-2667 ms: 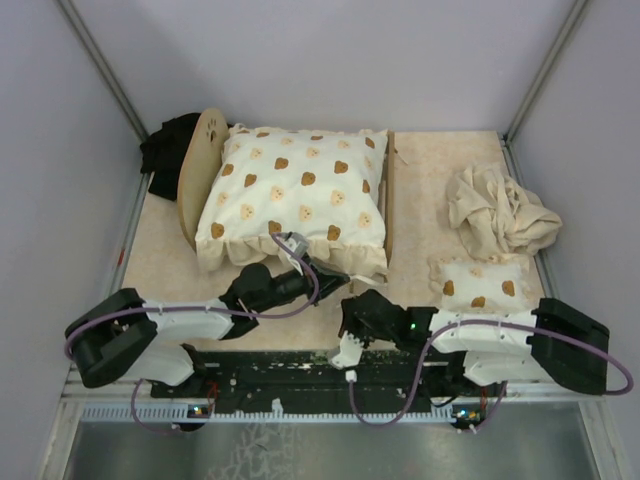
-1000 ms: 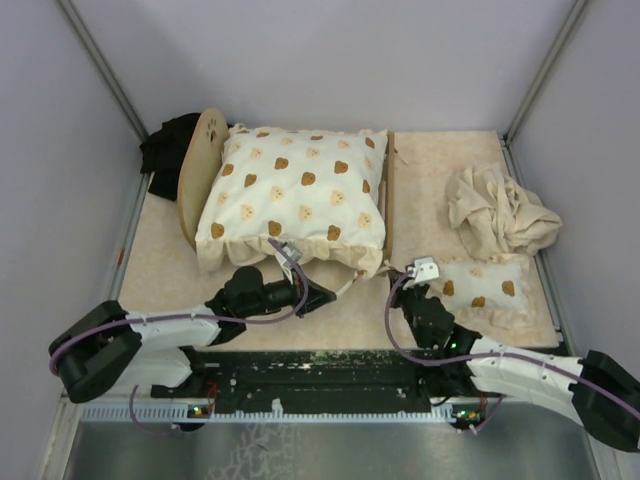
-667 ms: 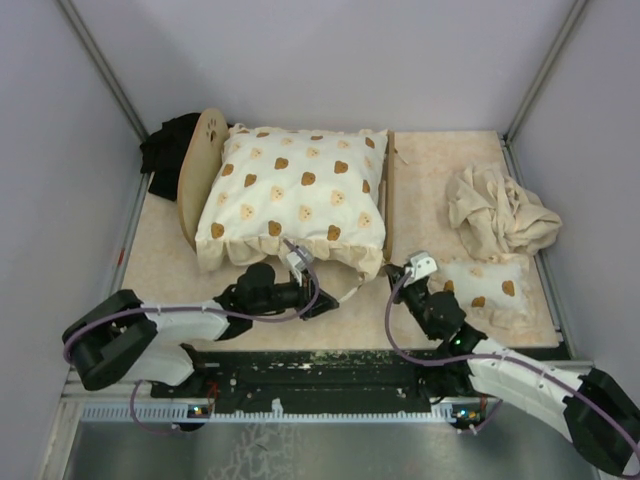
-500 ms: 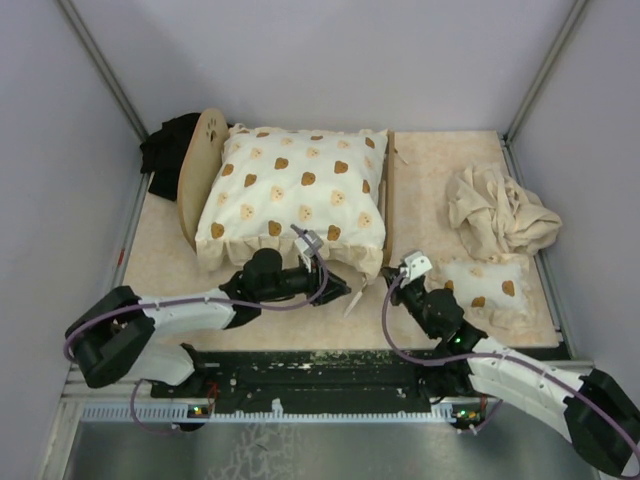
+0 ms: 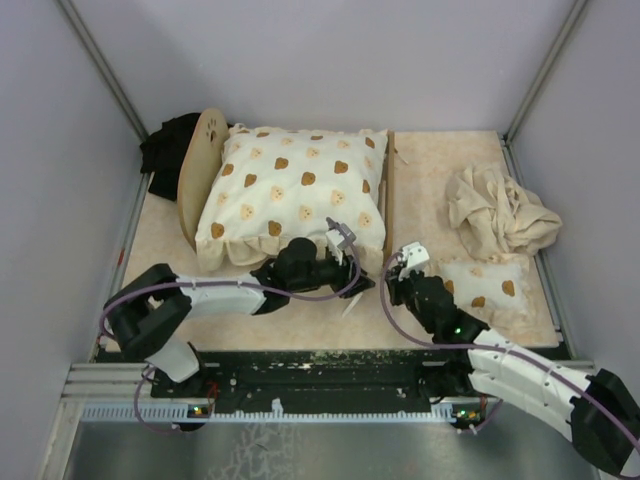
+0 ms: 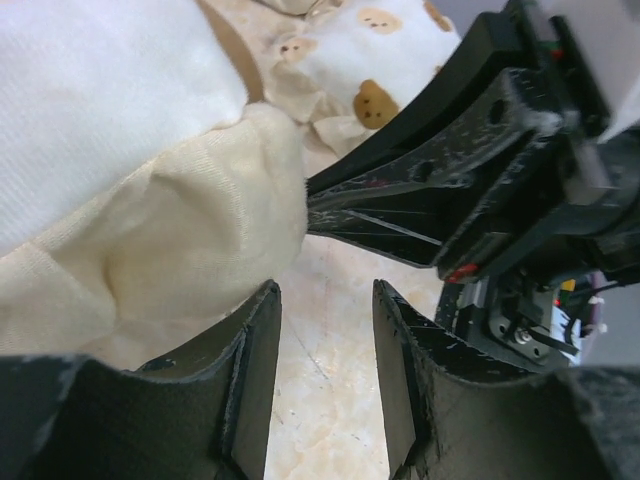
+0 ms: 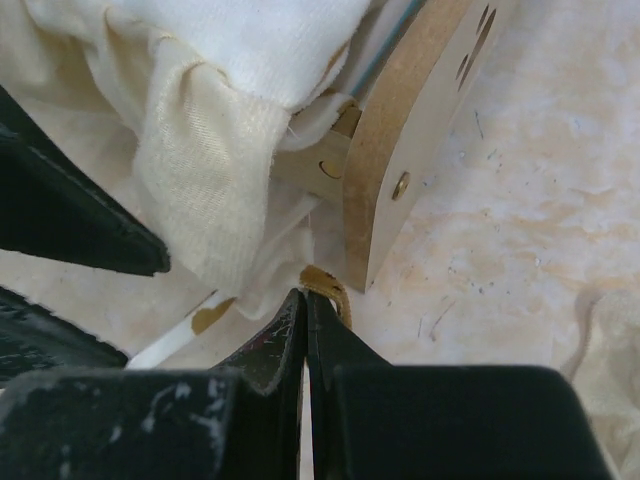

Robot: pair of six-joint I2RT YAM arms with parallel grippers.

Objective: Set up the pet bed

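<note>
At the near foot corner of the bed (image 5: 203,160), just right of centre and at the cushion's lower edge, very crowded. Could snag the frill or knock the footboard (image 7: 400,150) askew by bringing both tips together there. Left gripper (image 6: 325,300) low, stretched rightward, jaws parted on nothing, beside the frill. Right gripper (image 7: 305,300) angled in from the right, clamped tight, nothing clearly pinched, tip at the footboard's base.
</note>
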